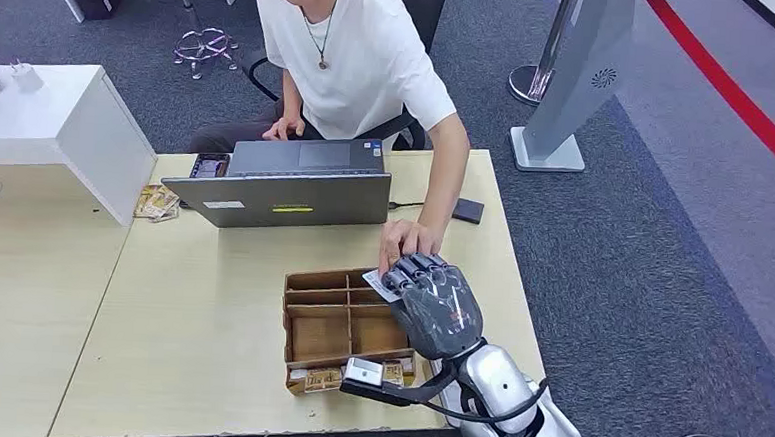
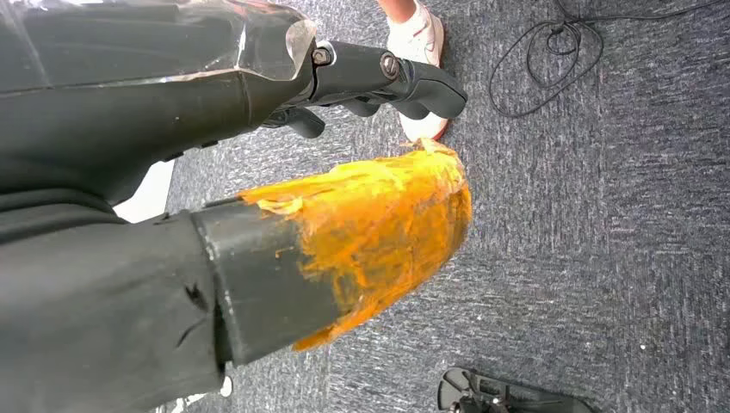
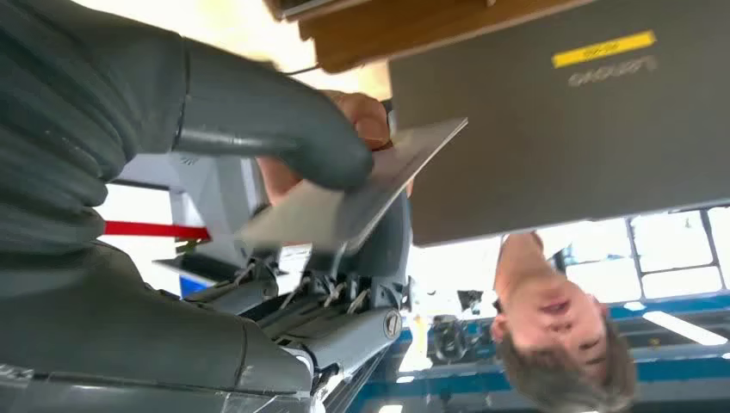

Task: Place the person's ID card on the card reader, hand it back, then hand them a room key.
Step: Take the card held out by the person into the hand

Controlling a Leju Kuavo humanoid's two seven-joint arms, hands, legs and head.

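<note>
Over the wooden organizer (image 1: 343,321) on the surface (image 1: 196,349), the right hand (image 1: 437,301) pinches the card (image 1: 380,284) — the person's hand (image 1: 402,241) touching it. The right wrist view shows thumb (image 3: 284,142) pressing card (image 3: 344,202); the left hand (image 2: 379,82) hangs over carpet, fingers curled, holding nothing.

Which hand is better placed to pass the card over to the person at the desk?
The right hand. It holds the thin white card above the brown wooden compartment tray, with the person's hand touching its fingers. The left hand hangs low over the grey carpet floor.
</note>
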